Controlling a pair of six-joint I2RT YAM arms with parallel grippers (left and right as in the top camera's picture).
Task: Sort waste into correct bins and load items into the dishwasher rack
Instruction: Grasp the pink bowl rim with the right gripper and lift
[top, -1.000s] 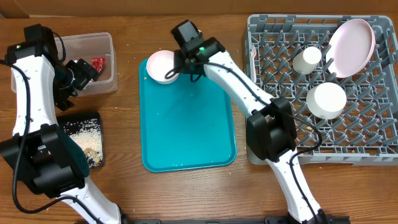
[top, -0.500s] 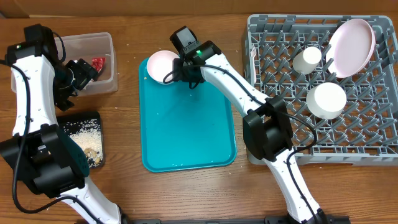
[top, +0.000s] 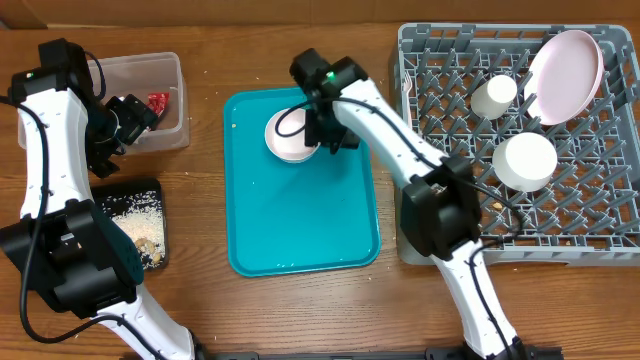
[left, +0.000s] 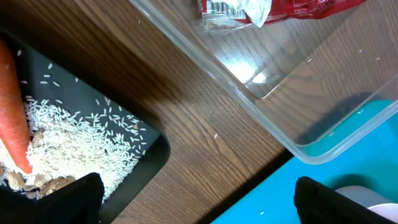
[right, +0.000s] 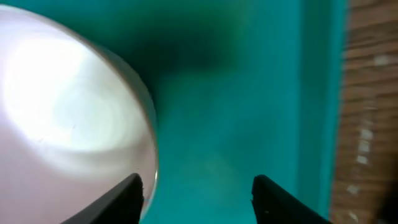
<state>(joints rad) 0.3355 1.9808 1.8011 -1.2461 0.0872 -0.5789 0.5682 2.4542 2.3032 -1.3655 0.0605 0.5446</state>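
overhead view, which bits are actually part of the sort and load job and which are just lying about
Part of the job: loose bowl on the teal tray; red wrapper in the clear tub; rice and carrot in the black tray; plate, cup and second bowl in the grey rack.
Just lying about: the teal tray itself; the wooden table.

The grey rack (top: 408, 60) holds a pink plate (top: 565, 62) leaning on edge in its far right corner, a cup (top: 494, 95) and a bowl (top: 524, 162). Left of the rack, a second bowl (top: 288, 138) sits open side up. Far left of the rack, a clear tub (top: 140, 62) holds a red wrapper (top: 157, 101), and a black tray (top: 155, 186) holds rice (top: 135, 215) and a carrot (left: 12, 115).
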